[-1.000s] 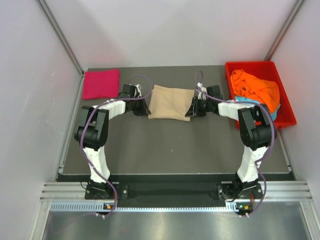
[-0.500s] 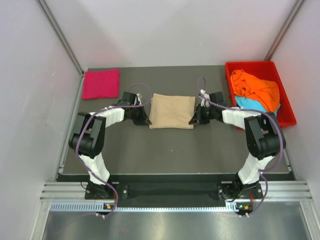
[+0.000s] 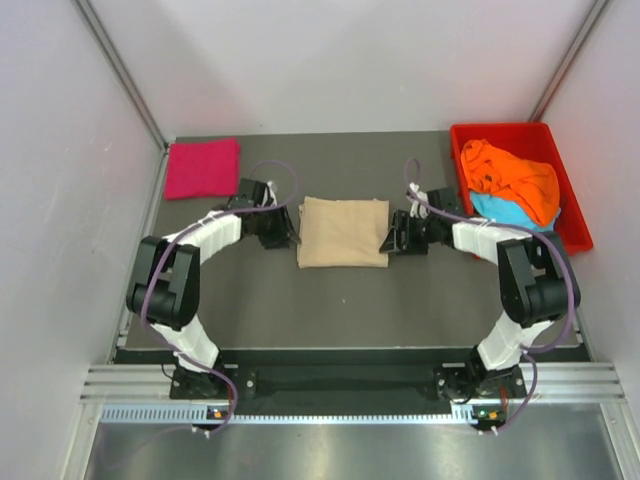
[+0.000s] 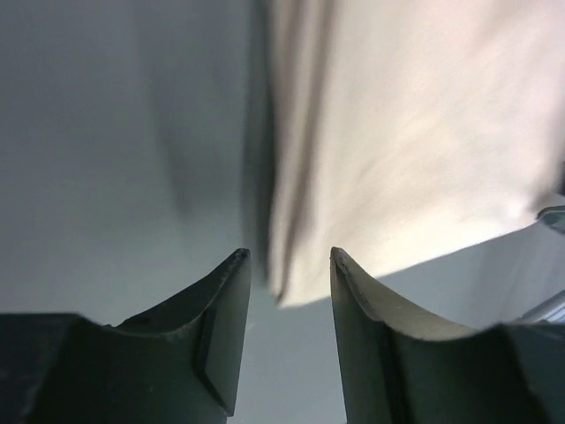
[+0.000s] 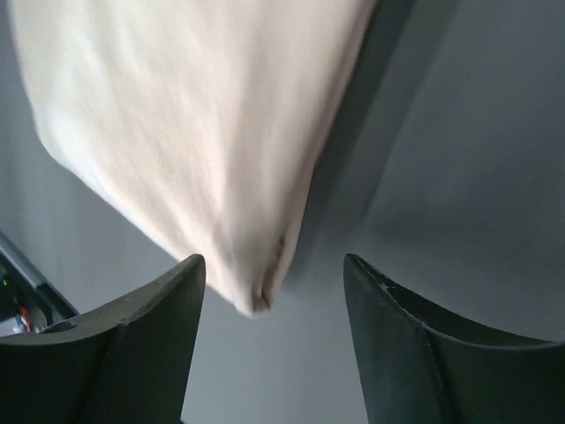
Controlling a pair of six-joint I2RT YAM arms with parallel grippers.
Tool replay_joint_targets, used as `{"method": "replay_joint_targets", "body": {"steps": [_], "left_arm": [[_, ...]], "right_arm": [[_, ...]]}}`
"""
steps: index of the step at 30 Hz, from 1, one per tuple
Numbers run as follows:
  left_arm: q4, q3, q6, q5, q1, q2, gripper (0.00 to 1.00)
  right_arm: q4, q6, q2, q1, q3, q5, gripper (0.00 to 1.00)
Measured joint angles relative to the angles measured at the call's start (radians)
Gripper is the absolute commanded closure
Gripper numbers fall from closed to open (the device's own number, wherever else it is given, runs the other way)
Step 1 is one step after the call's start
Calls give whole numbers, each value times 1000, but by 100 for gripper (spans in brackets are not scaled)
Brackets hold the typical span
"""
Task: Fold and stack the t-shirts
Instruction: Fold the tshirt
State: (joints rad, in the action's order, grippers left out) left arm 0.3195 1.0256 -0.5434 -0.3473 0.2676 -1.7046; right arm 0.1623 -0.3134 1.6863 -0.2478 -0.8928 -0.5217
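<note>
Lying folded at the middle of the table point(image 3: 330, 300): beige t-shirt point(image 3: 343, 232). Liable to lose that fold should a finger snag 1 loose layer while closing or pulling away. Flanking its 2 side edges: left gripper point(image 4: 289, 256) parted narrowly, right gripper point(image 5: 274, 261) parted wider, both empty; cloth contact unclear

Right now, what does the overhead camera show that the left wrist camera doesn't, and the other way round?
Only overhead: the folded pink t-shirt, the red tray holding the orange t-shirt and light blue t-shirt, and the right gripper. Only the left wrist: the left gripper close up, its two fingers spread apart. Both: the folded beige t-shirt on the dark table.
</note>
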Motion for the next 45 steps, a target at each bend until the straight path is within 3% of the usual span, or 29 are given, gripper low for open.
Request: {"method": "replay_joint_targets", "body": {"steps": [7,14,25,31,32,34,35,37,45], "left_arm": [[-62,321,111,27,-29,-117,54],[-88,505,218,-10,-39,-309,54],[-114,553,310,-139,-38,-435,55],[-140,564,339,-184,-40,-480,59],[-141,567,341,-187,-40,-487,64],[-142,579,343,-189,-41,-501,77],[-143,585,344,-192,-42,-510,93],[-145,591,338,-198,-43,-517,100],[-194,533,261,-170,-43,-469,100]], "right_arm": [[35,88,152,77,-306,-77,35],[49,134,324,129,-478,-172,37],[75,173,476,134,-589,-281,42],[58,165,535,134,-649,-316,60],[59,164,541,134,-653,-319,71],[53,156,546,134,-655,-323,83],[50,153,546,134,-655,-323,92],[40,148,546,133,-655,-326,99],[-21,137,539,113,-638,-312,100]]}}
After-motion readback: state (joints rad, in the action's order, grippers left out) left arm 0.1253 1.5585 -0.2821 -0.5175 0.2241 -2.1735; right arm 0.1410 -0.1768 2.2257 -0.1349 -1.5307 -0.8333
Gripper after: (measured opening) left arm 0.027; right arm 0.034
